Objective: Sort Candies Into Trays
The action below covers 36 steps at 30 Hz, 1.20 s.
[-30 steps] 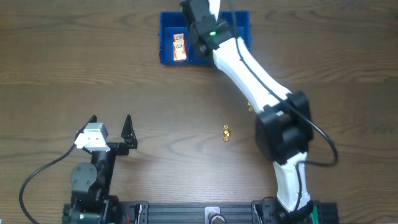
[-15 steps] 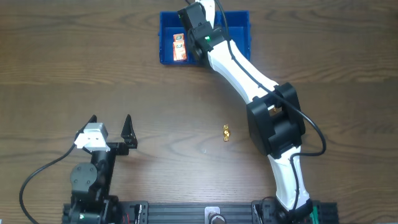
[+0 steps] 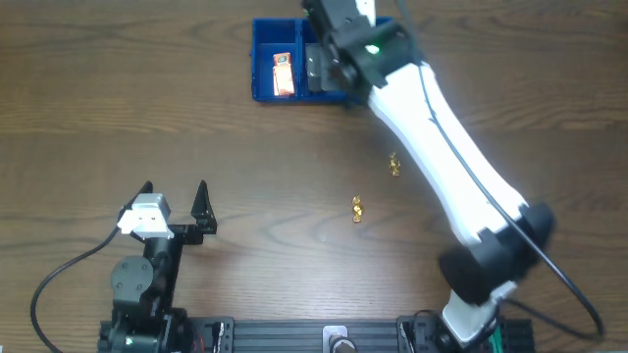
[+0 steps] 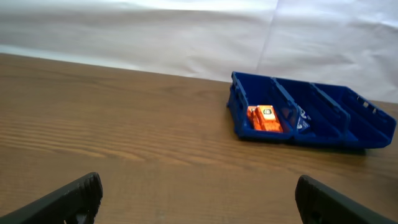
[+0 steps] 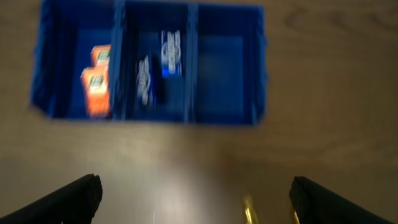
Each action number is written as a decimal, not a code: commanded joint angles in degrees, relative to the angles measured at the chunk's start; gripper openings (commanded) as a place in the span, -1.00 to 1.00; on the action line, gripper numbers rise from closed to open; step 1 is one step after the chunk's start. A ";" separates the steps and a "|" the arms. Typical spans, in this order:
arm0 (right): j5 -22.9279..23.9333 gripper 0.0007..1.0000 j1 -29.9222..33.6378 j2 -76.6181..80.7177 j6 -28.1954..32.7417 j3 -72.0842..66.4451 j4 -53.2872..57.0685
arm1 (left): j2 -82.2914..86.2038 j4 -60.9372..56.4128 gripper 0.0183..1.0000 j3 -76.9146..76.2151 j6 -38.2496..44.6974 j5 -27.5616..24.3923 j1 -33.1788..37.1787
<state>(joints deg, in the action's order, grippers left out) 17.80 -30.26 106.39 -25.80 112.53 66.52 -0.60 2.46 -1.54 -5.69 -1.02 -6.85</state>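
Moved: right arm swung out and straightened; right gripper [image 5: 194,196] now lifted high above the blue tray [image 3: 259,69].
Fingers: right spread wide, empty; left gripper [image 3: 175,196] likewise, parked.
Candies: two gold candies [image 3: 357,209] [image 3: 394,165] loose on table; orange candies [image 3: 284,75] in end compartment.
Handling: probably light, slippery foil; pinch across the narrow middle.
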 commanded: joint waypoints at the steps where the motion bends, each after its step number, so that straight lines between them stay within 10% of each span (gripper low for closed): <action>1: -5.42 1.00 -0.24 -8.63 -3.85 -17.64 -1.18 | 0.39 2.05 1.00 1.22 0.81 0.79 0.20; 8: -15.72 1.00 -1.62 -11.76 -8.20 -45.59 -16.90 | 0.39 2.08 1.00 1.22 0.81 0.79 0.20; 36: -15.78 0.80 -4.33 -3.72 -13.22 -53.33 -19.96 | 0.39 2.05 1.00 1.22 0.81 0.79 0.20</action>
<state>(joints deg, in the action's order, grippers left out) 1.85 -35.05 101.97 -38.22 59.48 46.65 -0.58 2.48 -1.56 -5.69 -1.02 -6.85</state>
